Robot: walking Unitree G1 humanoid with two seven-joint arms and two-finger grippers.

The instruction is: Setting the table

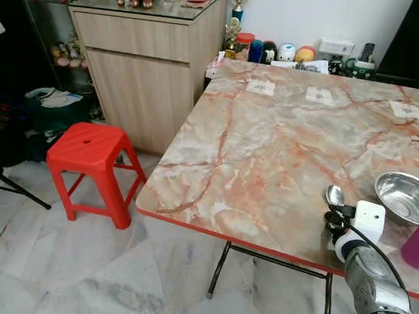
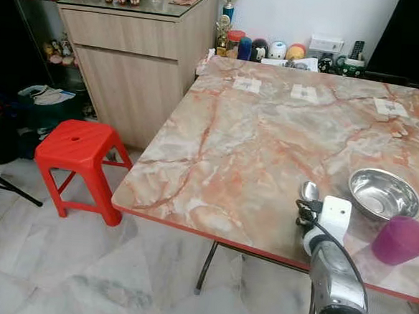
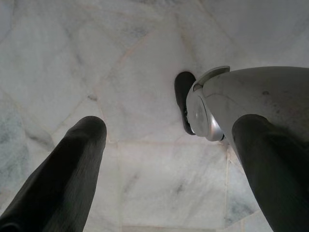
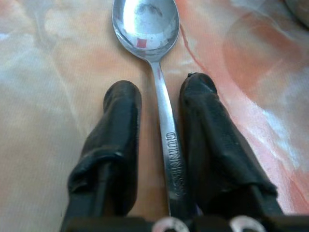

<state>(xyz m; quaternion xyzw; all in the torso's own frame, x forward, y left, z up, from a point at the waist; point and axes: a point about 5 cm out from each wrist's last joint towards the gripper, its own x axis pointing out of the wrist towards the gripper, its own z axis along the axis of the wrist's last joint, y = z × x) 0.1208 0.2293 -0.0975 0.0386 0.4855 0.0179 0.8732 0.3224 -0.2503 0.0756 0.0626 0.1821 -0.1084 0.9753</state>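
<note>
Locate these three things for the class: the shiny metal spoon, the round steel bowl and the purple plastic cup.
shiny metal spoon (image 4: 146, 25), right wrist view, its bowl
round steel bowl (image 2: 383, 193), right eye view, inner base
purple plastic cup (image 2: 401, 240), right eye view, side wall

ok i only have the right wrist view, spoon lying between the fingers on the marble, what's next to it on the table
observer: a steel bowl sits to the robot's right of the spoon, empty.
operator: anything else close
observer: a purple cup, nearer the table's front edge than the bowl.
operator: and the left arm
observer: the left gripper hangs over the floor tiles, fingers apart, holding nothing.
</note>
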